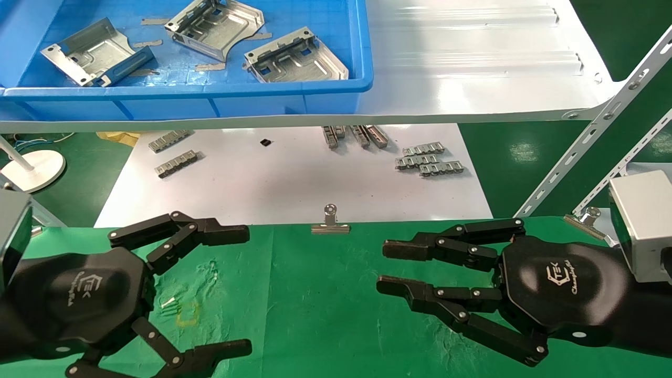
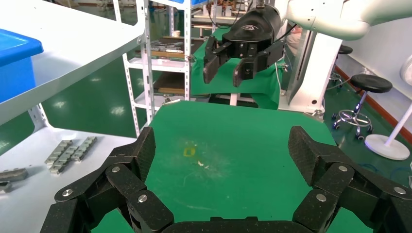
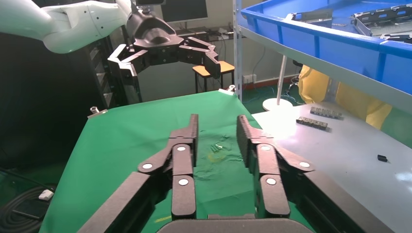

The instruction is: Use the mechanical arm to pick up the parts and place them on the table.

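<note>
Three silver parts lie in a blue bin (image 1: 184, 93) on the white shelf at the back left: one at the left (image 1: 86, 52), one in the middle (image 1: 215, 26), one at the right (image 1: 296, 60). The green table (image 1: 325, 315) bears a yellow square mark (image 1: 188, 313). My left gripper (image 1: 248, 290) hovers over the table's left side, open wide and empty; it also shows in the left wrist view (image 2: 223, 148). My right gripper (image 1: 382, 266) hovers over the table's right side, open with a narrower gap and empty; it also shows in the right wrist view (image 3: 217, 124). The two face each other.
The white shelf (image 1: 472, 79) overhangs a white sheet (image 1: 294, 178) with grey notched strips (image 1: 428, 160). Binder clips sit on the table's far edge (image 1: 330, 223) and at the right (image 1: 588, 218). A slanted perforated shelf brace (image 1: 593, 131) stands at the right.
</note>
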